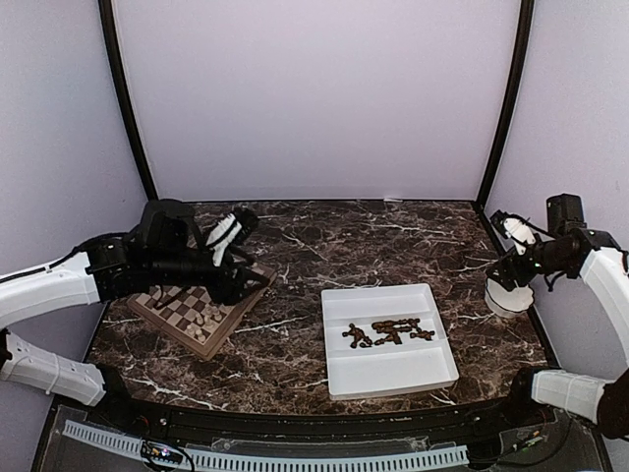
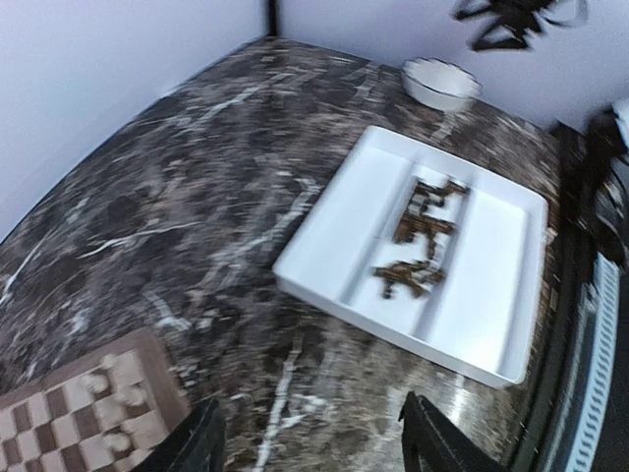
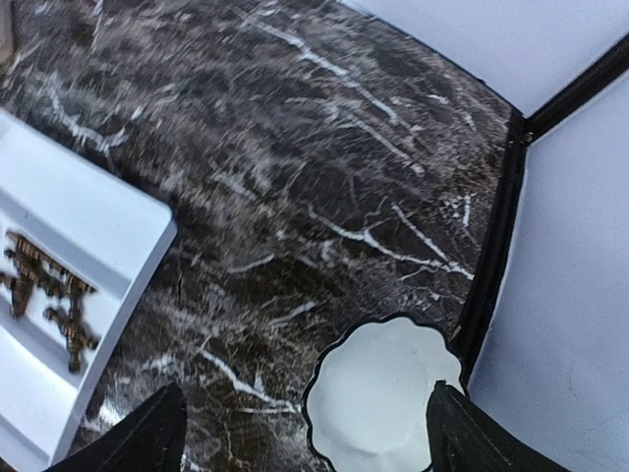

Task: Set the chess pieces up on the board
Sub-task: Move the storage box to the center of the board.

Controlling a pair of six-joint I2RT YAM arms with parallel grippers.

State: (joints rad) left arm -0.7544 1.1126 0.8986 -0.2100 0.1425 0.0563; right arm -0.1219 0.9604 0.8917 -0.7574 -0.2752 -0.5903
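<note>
The dark brown chess pieces (image 1: 388,332) lie in a heap in the middle compartment of a white tray (image 1: 383,379); they also show in both wrist views (image 2: 418,231) (image 3: 44,285). The wooden board (image 1: 192,315) sits at the left, partly hidden under my left arm. My left gripper (image 2: 314,447) hovers open over the marble just past the board's corner (image 2: 59,413), holding nothing. Cream pieces (image 2: 108,379) stand on that corner. My right gripper (image 3: 307,438) hangs open and holds nothing at the far right, above a white bowl (image 3: 383,403).
The white scalloped bowl (image 1: 509,295) looks empty and stands by the right wall. The tray (image 2: 334,246) has several long compartments. Dark marble table (image 1: 324,246) lies between board and tray. Black corner posts (image 1: 501,108) and white walls close in the table.
</note>
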